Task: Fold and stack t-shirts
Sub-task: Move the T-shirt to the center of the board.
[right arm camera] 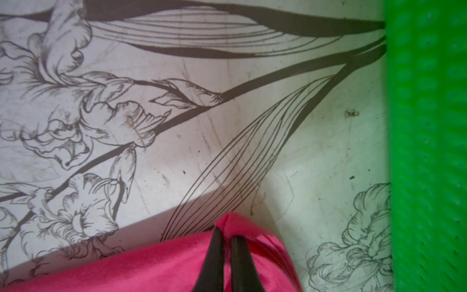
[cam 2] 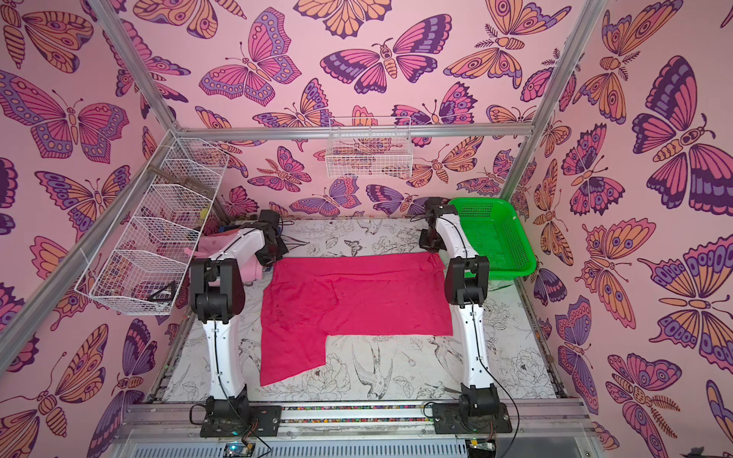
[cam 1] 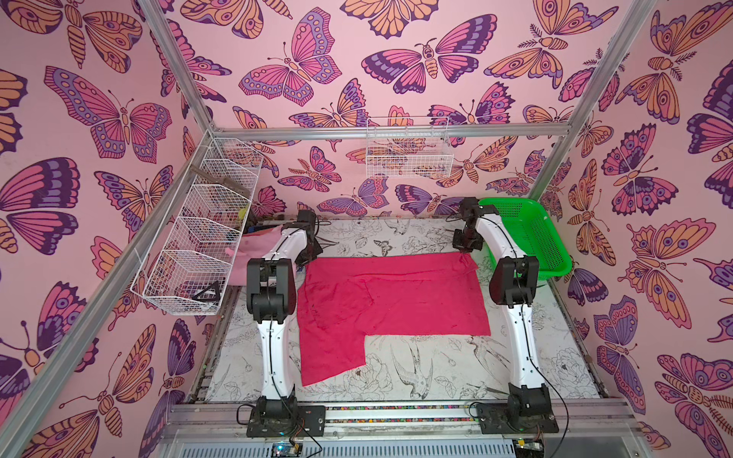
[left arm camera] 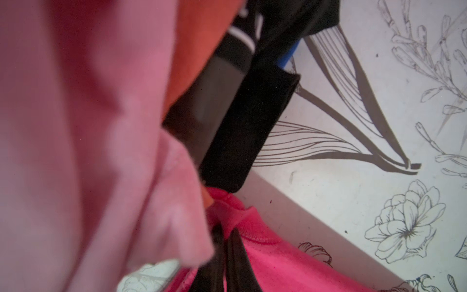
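Both top views show the crimson t-shirt point(cam 1: 392, 301) spread on the table point(cam 1: 436, 368), but the arms hide its far corners. The left gripper point(left arm camera: 227, 230) and right gripper point(right arm camera: 226, 233) each pinch one corner. A blurred light pink t-shirt point(left arm camera: 75, 126) fills much of the left wrist view.

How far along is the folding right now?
Done: crimson t-shirt lies flat, partly folded. In hand: left end effector pinches one far corner; right end effector sits at the other, grip unclear. To do: remaining folds, stacking, then the light pink t-shirt nearby.
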### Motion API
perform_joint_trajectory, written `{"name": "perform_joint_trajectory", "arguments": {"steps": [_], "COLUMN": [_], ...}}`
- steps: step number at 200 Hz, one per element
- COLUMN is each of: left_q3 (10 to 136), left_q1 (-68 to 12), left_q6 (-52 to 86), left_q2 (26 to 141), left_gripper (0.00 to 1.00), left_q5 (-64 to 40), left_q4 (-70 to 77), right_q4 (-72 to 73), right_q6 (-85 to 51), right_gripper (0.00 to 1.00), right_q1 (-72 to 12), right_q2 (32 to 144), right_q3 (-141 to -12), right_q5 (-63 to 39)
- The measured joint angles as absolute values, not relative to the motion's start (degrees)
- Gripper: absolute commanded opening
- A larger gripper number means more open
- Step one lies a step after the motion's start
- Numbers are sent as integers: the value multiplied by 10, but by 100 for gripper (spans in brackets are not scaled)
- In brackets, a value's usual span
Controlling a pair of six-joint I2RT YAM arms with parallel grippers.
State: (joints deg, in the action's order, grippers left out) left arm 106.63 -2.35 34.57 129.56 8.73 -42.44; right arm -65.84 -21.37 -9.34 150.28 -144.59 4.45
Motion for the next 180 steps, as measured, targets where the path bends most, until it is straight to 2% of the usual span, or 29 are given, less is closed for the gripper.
{"name": "perform_joint_trajectory", "arguments": {"steps": [16,38,103,151,180], "left_q3": [1066,1067,1070,1070,1070], "left_q1": [-22,-20,-18,-18,-18], "left_q6": [346,340,338,333,327], "left_q2": [1296,1296,1296,1282,1249], "left_gripper": [29,35,40,52,50], "left_q5": [87,88,86,74,54], "left_q4": [-424,-423,-423,-423,-423], "right_q4": [-653,-639,-623,-614,-613], "right_q6": [-212,-212,-212,-208,-203], "right_gripper": [38,45,46,46,46], "right_q1": [-92,-88,-84,-84,-84], "right_q2": [1503,1502,1485,1411,1363], "right_q3": [-1445,-1432,-1398,-1364,-1364], "right_q5": [48,53,57,57,54]}}
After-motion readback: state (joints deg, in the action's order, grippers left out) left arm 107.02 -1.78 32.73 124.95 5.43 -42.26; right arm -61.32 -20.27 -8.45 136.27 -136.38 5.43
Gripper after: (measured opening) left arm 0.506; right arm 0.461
